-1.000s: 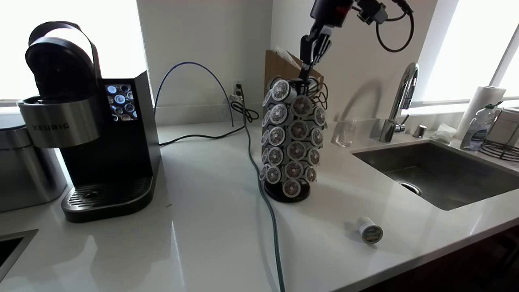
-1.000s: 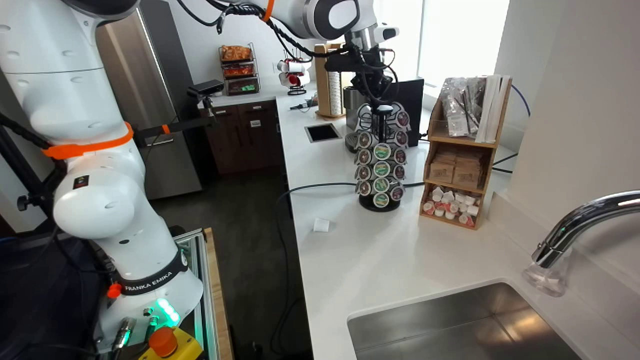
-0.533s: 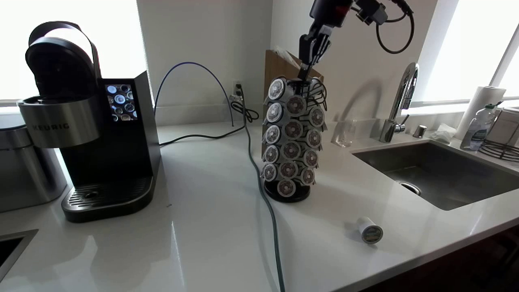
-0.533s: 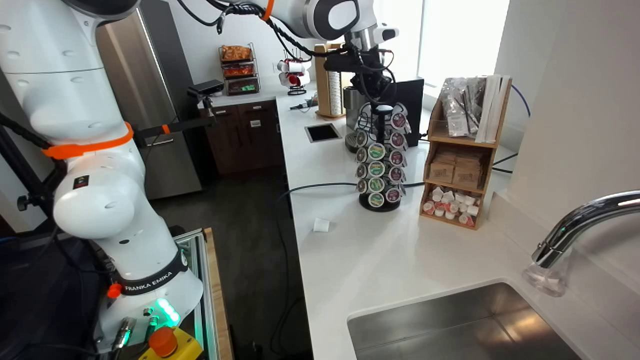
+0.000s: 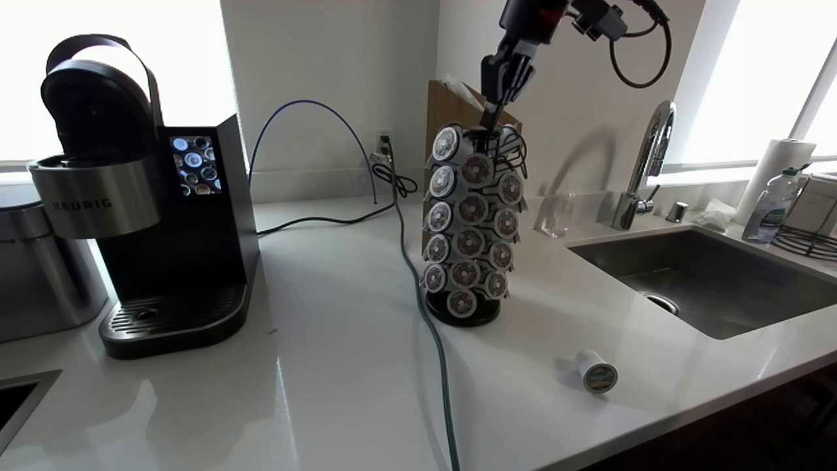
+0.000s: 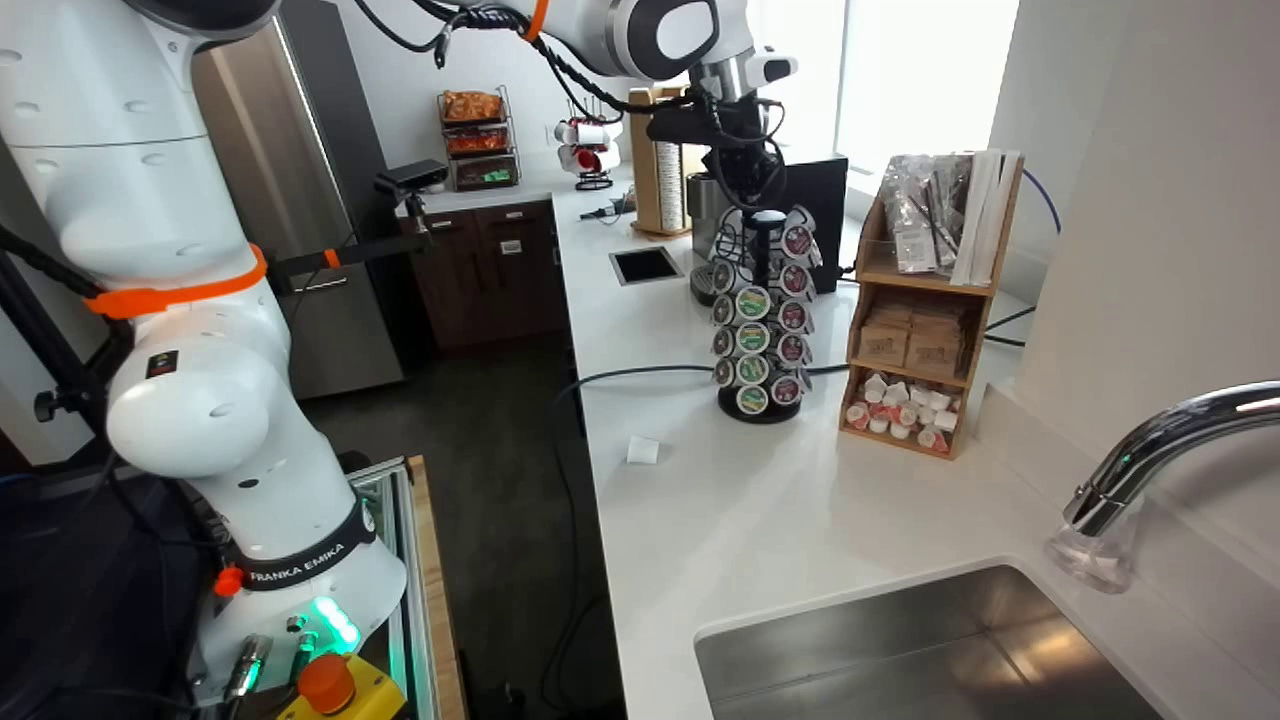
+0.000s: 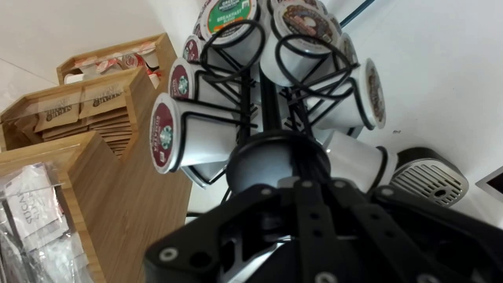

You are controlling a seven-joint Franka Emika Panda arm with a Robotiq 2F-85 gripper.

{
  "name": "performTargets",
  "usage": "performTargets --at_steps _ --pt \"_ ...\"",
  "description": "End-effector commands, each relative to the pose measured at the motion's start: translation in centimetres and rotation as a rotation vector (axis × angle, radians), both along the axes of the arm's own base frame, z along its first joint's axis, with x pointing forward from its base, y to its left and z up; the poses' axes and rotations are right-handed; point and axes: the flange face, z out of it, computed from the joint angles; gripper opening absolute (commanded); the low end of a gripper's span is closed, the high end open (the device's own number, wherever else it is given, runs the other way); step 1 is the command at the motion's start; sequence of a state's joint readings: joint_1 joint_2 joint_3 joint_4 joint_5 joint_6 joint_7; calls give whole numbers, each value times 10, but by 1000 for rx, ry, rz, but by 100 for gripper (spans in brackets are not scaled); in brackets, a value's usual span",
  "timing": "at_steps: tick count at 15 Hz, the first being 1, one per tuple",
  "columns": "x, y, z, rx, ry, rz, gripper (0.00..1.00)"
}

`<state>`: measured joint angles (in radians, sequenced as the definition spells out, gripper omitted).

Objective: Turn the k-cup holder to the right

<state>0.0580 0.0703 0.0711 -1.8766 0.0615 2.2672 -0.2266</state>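
Note:
The k-cup holder (image 5: 469,209) is a tall dark wire tower of silver-lidded pods, upright on a round black base on the white counter. It also shows in an exterior view (image 6: 752,338), with green-lidded pods facing the camera. In the wrist view its round, shiny dark top (image 7: 259,161) lies under the fingers, with two bare wire loops beside it. My gripper (image 5: 488,123) points down at the holder's top with its fingers together. In the wrist view the fingers (image 7: 312,167) overlap one side of the top disc. Their tips look in contact with it, but the exact contact is dark and blurred.
A black coffee machine (image 5: 189,248) with lid raised stands across the counter. A wooden organizer (image 6: 905,320) stands close beside the holder. A cable (image 5: 431,320) runs past the base. A loose pod (image 5: 597,374) lies in front. A sink (image 5: 713,281) and faucet (image 5: 644,163) are beyond.
The holder has turned a little: its near-side pods have shifted left in both exterior views, mostly before half a second ago. My gripper has hardly moved.

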Motion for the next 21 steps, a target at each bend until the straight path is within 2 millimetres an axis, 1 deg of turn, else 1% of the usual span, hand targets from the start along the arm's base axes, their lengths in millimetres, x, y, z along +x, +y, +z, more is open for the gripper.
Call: performTargets --at_steps 1,17,21 --pt "1 3 -8 22 12 -35 0" --pt "2 9 -9 46 19 -76 0" --pt "1 9 -1 45 7 -75 0"
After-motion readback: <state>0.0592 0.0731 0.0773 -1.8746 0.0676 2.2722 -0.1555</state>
